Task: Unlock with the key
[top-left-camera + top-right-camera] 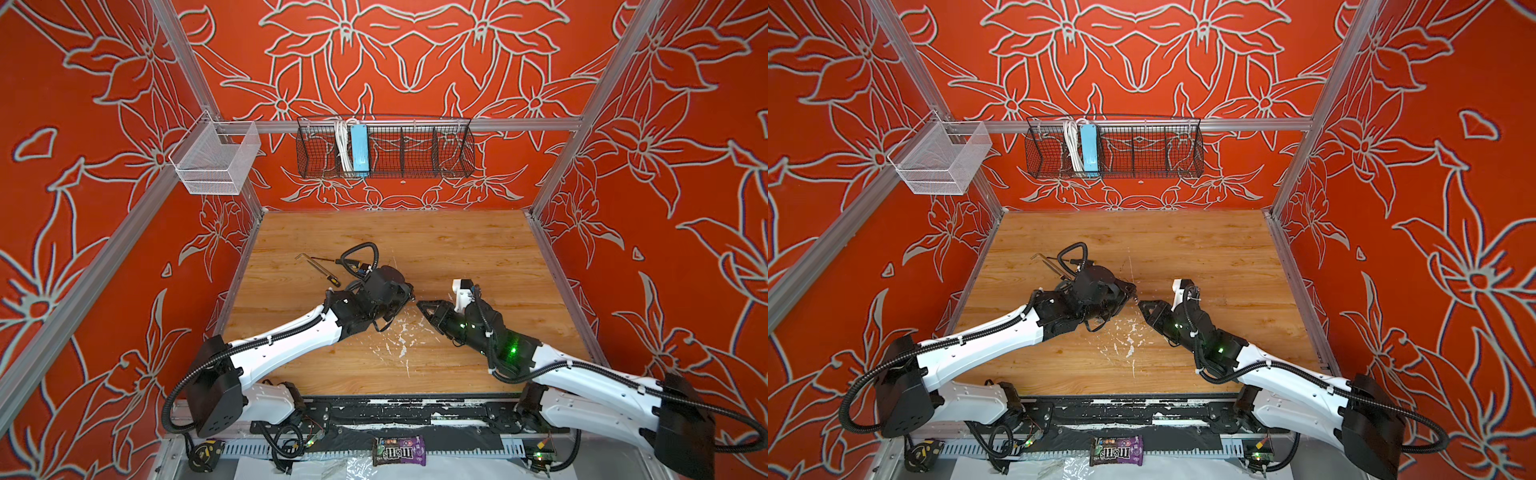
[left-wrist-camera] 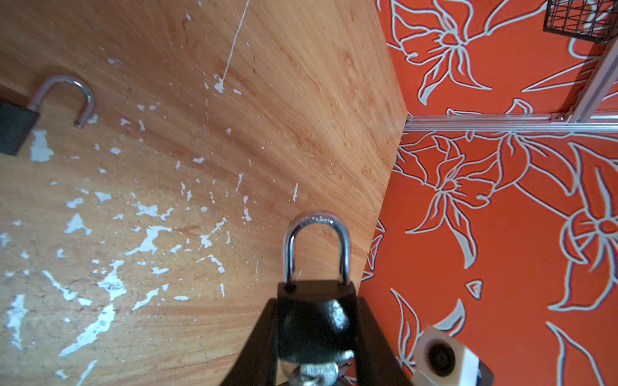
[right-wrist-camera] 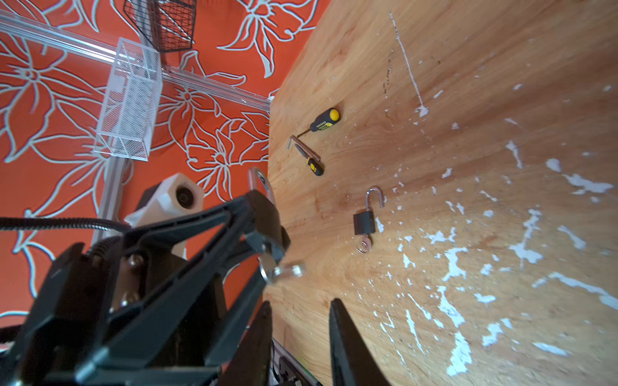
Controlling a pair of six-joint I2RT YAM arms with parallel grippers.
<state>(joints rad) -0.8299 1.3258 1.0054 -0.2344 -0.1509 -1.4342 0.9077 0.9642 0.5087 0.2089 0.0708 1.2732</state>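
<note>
Candy bag sits closest to you, at the front edge below the arm bases. Beyond it, your left arm and right arm reach in low from the near corners and meet over the middle of the table. The left gripper and right gripper are almost tip to tip, not touching. Your left gripper pinches the black padlock by its body, up off the wood, with the shackle seated in both holes. The key sticks out of the padlock's underside with its ring, toward the right gripper. That gripper's fingers stand spread with nothing between them, just short of the key. Only the wrist views give you this; from above, the left gripper hides padlock and key. The wrist views also catch a second padlock lying on the table, shackle swung open, its own key in, near two screwdrivers.
</note>
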